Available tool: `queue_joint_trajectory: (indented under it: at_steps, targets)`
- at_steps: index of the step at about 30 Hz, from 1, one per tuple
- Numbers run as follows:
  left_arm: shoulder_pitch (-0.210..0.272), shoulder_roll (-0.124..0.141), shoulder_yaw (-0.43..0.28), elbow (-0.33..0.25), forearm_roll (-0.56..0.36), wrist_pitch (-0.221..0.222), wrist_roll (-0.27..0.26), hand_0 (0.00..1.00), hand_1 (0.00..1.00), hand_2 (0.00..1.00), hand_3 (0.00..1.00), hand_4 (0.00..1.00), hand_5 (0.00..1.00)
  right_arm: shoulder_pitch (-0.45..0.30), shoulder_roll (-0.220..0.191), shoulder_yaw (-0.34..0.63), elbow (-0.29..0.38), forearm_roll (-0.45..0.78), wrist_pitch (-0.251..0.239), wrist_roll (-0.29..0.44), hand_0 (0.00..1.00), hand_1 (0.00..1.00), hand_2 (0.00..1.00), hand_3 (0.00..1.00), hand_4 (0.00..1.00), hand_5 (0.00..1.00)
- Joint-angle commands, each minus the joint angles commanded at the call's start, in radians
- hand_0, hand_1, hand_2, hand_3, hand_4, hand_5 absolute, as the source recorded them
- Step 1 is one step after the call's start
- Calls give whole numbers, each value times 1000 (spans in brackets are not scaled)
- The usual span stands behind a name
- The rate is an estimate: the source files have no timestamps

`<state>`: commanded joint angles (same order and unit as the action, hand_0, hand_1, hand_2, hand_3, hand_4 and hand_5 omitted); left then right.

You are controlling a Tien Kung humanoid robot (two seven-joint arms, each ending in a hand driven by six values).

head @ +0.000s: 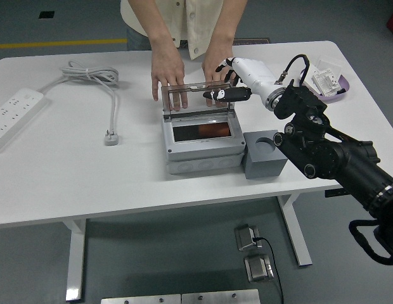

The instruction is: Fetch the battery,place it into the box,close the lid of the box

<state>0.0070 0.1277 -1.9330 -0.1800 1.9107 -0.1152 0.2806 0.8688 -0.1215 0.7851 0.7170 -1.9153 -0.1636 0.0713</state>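
A grey box (203,157) stands mid-table with its clear lid (195,99) raised upright at the back. Inside lies a dark reddish battery (208,131). My right hand (225,88), white with black fingers, reaches in from the right. Its fingers are spread, with the thumb lying against the lid's upper right edge, and it holds nothing. A person stands at the far side with both hands (168,71) resting flat on the table just behind the lid. My left hand is out of view.
A grey block (265,157) with a round hole stands right of the box, under my right forearm. A white power strip (16,114) and its cable with plug (111,135) lie at the left. A purple tray (333,85) sits far right.
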Motion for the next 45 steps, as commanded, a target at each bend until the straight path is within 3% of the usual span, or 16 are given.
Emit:
queue_joint_trajectory:
  at_steps: [28,45]
  targets:
    - [5,-3,-1,0,-2,3,-3,654,701,647,595,670,173,-71,-46,-81,203,3,-8,-38,475,437,558,724,998,726]
    - [6,-10,-7,0,4,5,-4,654,702,647,595,670,174,-108,-58,-121,278,-2,-3,-61,462,441,558,725,998,731]
